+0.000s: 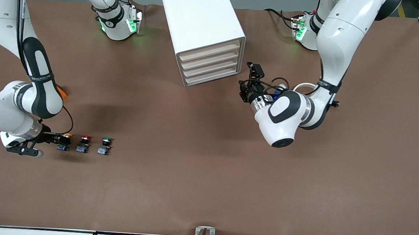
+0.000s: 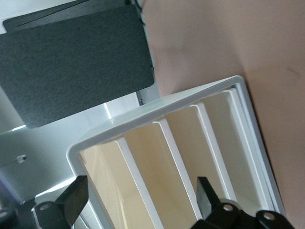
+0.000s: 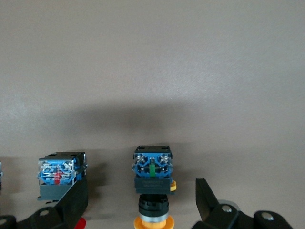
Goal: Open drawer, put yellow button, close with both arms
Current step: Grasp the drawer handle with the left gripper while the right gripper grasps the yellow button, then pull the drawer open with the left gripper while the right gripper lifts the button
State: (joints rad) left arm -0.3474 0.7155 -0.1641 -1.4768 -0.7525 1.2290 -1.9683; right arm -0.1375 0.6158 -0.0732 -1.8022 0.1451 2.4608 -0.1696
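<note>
The yellow button [image 1: 65, 141] lies on the brown table toward the right arm's end, first in a row of three. My right gripper [image 1: 57, 139] is still above it, open, without touching. The white cabinet [image 1: 201, 19] stands mid-table with all its drawers shut; the drawer [image 1: 211, 47] is the uppermost one. My left gripper [image 1: 243, 89] hovers open just in front of the drawer fronts, holding nothing. In the left wrist view the drawer [image 2: 102, 176] shows between the open fingers [image 2: 71, 200].
A red-capped button [image 1: 83, 144] and a green-capped button [image 1: 104, 146] lie beside the yellow one, toward the table's middle. The red one [image 3: 59, 174] sits close to one right finger. Something orange [image 1: 63, 93] shows by the right arm's elbow.
</note>
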